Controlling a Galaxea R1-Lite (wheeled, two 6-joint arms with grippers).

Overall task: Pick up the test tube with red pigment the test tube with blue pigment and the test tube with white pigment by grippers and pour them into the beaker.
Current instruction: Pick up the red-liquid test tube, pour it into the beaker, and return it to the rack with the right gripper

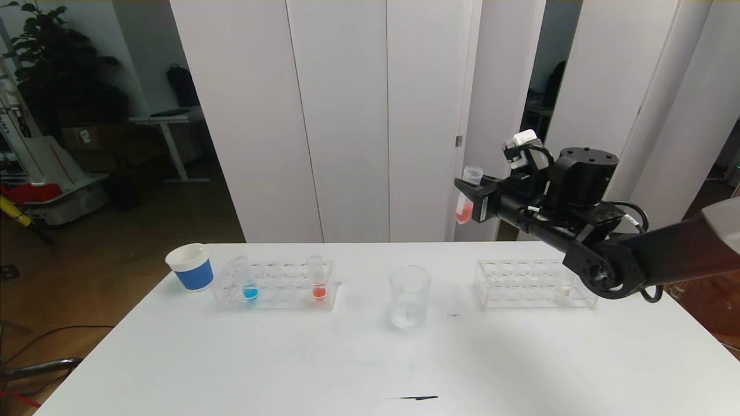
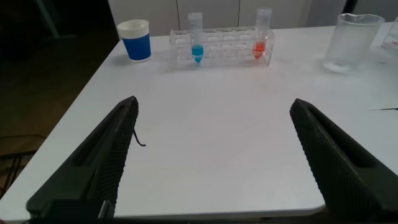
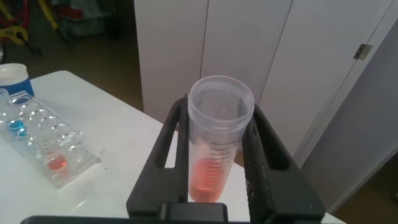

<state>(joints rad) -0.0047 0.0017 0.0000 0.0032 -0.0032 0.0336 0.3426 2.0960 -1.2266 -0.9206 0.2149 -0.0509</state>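
My right gripper [image 1: 466,192] is shut on a test tube with red pigment [image 1: 465,203], held upright in the air, above and to the right of the beaker [image 1: 409,296]. The right wrist view shows that tube [image 3: 217,149] between the fingers [image 3: 171,130]. The test tube with blue pigment [image 1: 250,286] and a second red tube [image 1: 317,283] stand in the left rack [image 1: 283,271]. The test tube with white pigment [image 1: 563,293] stands in the right rack [image 1: 514,283]. My left gripper [image 2: 212,102] is open and empty, low over the table's near left part, out of the head view.
A white paper cup with a blue sleeve [image 1: 190,267] stands left of the left rack. The white table [image 1: 347,364] has a small dark mark [image 1: 416,397] near its front edge. White panels stand behind the table.
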